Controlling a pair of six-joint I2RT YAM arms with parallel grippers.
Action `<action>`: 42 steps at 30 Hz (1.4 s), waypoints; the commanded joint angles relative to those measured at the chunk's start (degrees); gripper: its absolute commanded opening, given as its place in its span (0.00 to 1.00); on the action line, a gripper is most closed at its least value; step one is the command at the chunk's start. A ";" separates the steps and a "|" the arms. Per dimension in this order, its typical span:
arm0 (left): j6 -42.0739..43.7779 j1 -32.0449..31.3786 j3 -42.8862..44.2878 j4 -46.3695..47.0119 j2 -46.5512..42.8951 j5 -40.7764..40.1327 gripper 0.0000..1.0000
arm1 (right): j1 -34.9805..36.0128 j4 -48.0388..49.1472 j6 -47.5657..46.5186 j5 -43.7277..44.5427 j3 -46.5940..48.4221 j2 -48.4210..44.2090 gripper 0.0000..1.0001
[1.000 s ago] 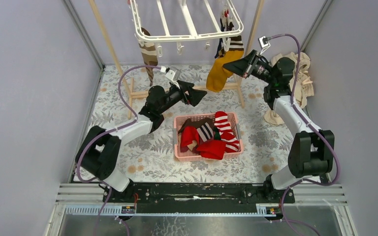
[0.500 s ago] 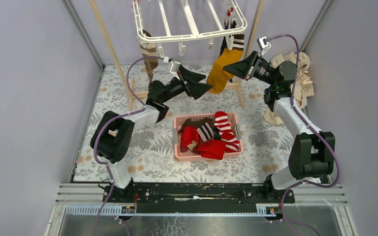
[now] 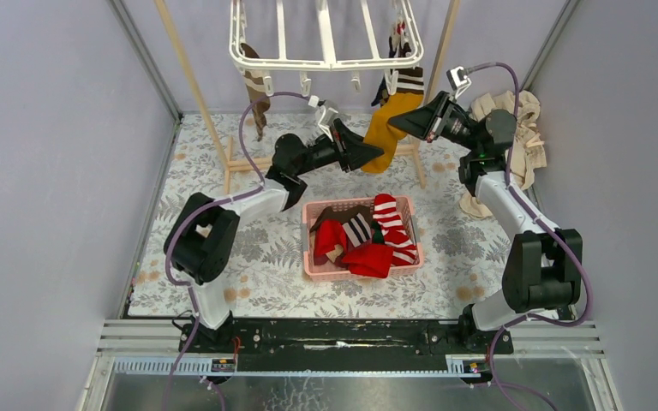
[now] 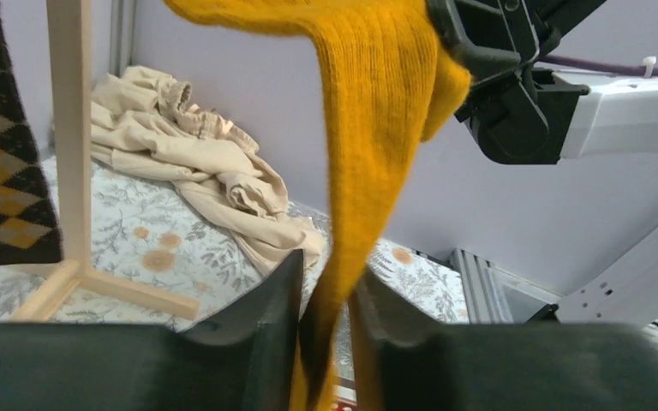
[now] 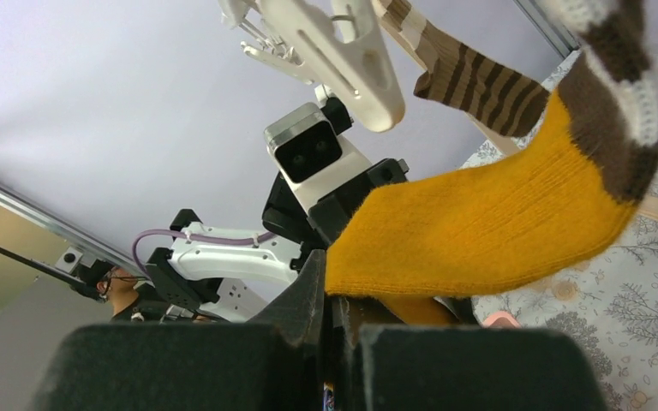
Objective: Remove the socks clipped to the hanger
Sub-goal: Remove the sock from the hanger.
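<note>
Well, up and to the left rear of the pink basket (image 3: 307,241), a brown striped sock (image 3: 257,86) dangles from the left end of the hanger (image 3: 326,62). This white barred rack hangs high above and behind the basket, spans wider than it, and sits within a wooden pole frame (image 3: 190,75). The left arm reaches from the basket's near left side across its rear left corner, and the left gripper (image 3: 375,158) sits just behind the basket's back rim. In the left wrist view its fingers (image 4: 278,317) stand a little apart on either side of the toe of the mustard sock (image 3: 385,128), though whether they already press it I cannot tell. That sock hangs by its brown-and-white cuff from the hanger's right end, above and behind the basket's middle, with a dark diamond-patterned sock (image 4: 0,154) close by. The basket itself holds red and striped socks (image 3: 368,240) in a heap on the floral mat (image 3: 223,257). Behind the basket's right rear corner, the right gripper (image 3: 392,121) has its jaws pressed together, pinching the mustard sock partway up. Farther right of the basket, a beige cloth (image 3: 524,128) lies crumpled against the wall
</note>
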 commanded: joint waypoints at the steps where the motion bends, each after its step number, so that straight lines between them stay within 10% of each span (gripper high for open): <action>1: 4.09 0.14 3.18 -7.99 -2.74 2.19 0.25 | -0.10 1.53 -1.66 -0.88 -0.17 -0.57 0.00; 17: 9.78 0.18 1.35 -26.69 -12.77 0.45 0.10 | 0.00 -42.79 -42.89 20.01 3.05 -13.41 0.51; 27: 11.60 0.22 4.36 -33.93 -14.42 1.60 0.10 | 0.76 -31.53 -48.09 32.34 1.73 -18.91 0.74; 42: 12.08 0.14 6.45 -38.11 -15.54 2.98 0.10 | 8.04 -26.62 -55.51 39.05 10.13 -9.23 0.75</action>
